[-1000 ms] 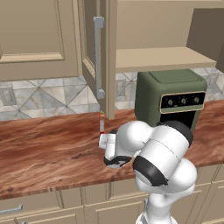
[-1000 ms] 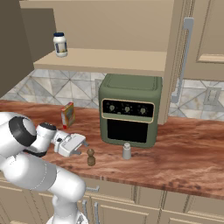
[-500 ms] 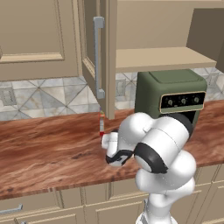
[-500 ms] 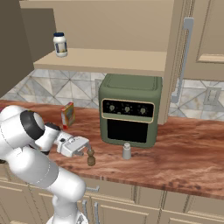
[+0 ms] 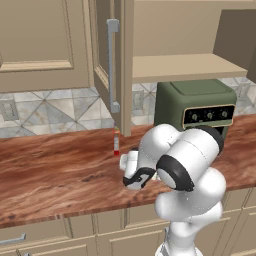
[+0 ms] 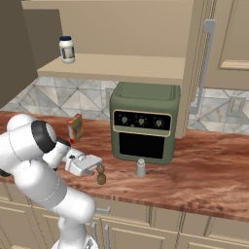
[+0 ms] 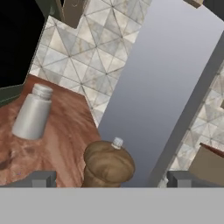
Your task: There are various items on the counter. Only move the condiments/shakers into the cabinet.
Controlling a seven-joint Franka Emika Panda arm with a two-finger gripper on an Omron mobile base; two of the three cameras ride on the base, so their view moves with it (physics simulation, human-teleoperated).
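White jar, dark blue lid (image 6: 66, 49): upright, upper-left cabinet shelf (image 6: 112, 67). Brown wooden pepper mill (image 6: 101, 176) and grey shaker (image 6: 141, 168): upright, centre surface (image 6: 209, 175).

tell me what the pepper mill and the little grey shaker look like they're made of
Pepper mill: looks like turned wood, matte brown with faint grain and a small pale knob on top. Grey shaker: smooth pale grey with a ribbed cap, probably metal or plastic; the render leaves that open.
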